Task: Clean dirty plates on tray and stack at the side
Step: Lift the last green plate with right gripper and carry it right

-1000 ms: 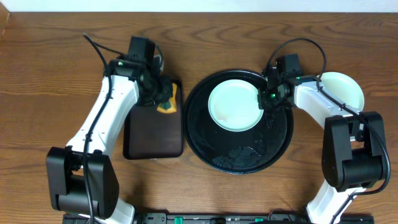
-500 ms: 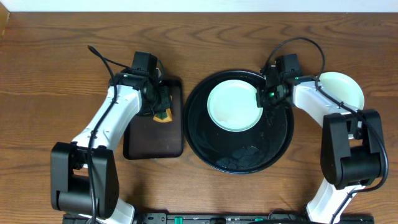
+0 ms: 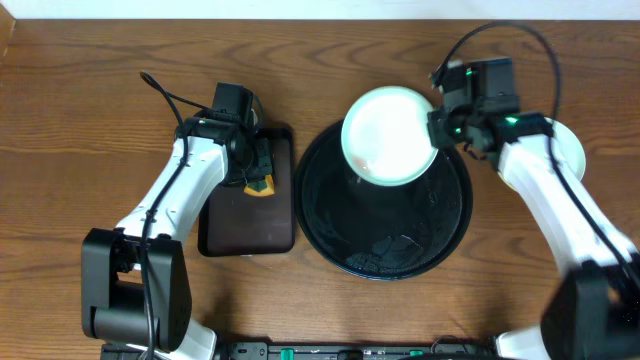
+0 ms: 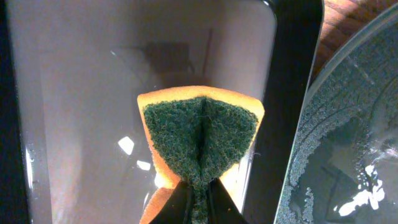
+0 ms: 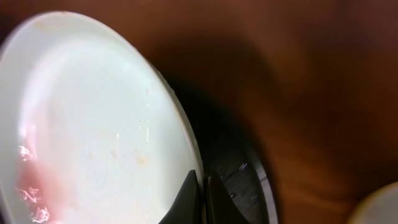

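Your right gripper (image 3: 437, 132) has its fingers (image 5: 188, 190) pressed together on the right rim of 1 pale mint-white plate (image 3: 388, 135), a thin pinch that the right wrist view shows right at the edge. Your left gripper (image 3: 258, 166) has its fingers pinched shut on a sponge (image 4: 199, 130), squeezing it so the green scouring face folds inward along a centre crease.

You work over a brown wooden table (image 3: 80, 120). The round black tray (image 3: 330, 225) sits at the middle of it, glossy, with water droplets (image 3: 395, 245) on its near half. Just to its left, close but not touching, lies the smaller rectangular tray (image 3: 245, 225), dark, with a raised rim.

The held plate hangs over the far rim of the round black tray, part of it past the tray's edge, and casts a shadow on the tray floor. From the right wrist it tilts, with a few small specks on its face and a pinkish patch low on the left; you cannot tell whether that is a smear or a reflection. A second plate (image 3: 573, 146) lies on the table at the far right, mostly hidden under your right arm.

The sponge, orange with a green face, is over the right side of the rectangular tray; whether it touches the tray you cannot tell.
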### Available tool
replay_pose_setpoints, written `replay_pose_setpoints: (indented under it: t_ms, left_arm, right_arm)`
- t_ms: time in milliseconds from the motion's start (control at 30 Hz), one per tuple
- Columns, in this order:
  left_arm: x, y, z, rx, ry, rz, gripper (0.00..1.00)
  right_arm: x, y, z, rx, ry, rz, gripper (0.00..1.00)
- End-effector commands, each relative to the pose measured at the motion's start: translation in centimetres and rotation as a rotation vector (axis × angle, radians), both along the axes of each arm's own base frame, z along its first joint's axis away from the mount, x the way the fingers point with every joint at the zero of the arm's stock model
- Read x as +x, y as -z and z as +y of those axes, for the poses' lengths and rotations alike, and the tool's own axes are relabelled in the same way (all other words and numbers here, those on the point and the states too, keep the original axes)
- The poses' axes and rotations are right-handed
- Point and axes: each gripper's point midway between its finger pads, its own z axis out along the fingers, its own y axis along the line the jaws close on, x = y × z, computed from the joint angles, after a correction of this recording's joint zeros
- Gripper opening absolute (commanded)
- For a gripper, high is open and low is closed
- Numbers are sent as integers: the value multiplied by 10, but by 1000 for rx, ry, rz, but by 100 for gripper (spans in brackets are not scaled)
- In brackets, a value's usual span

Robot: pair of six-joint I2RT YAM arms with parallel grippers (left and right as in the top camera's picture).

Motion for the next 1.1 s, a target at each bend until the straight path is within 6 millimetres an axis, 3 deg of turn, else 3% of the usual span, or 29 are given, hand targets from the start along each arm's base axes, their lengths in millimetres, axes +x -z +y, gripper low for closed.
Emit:
replay_pose_setpoints:
  t_ms: [0,167,500,867,1067]
  left_arm:
    - [0,3,3,23,21,2,8]
    - [0,3,8,55,31,-5,8]
    - [7,2,9,62,27,-33,8]
    - [9,8,13,91,27,-50,8]
    - [6,26,21,125,16,-65,8]
  right_arm:
    - [-3,-50,0,-73,-97,-153,1]
    - [-18,-95,-2,-200,-198,-305,1]
    - [-42,-156,-8,-528,-101,-487,1]
    - [-71,-196,22,-788,45,-625,1]
    - [-81,-198,39,-793,19,-650,1]
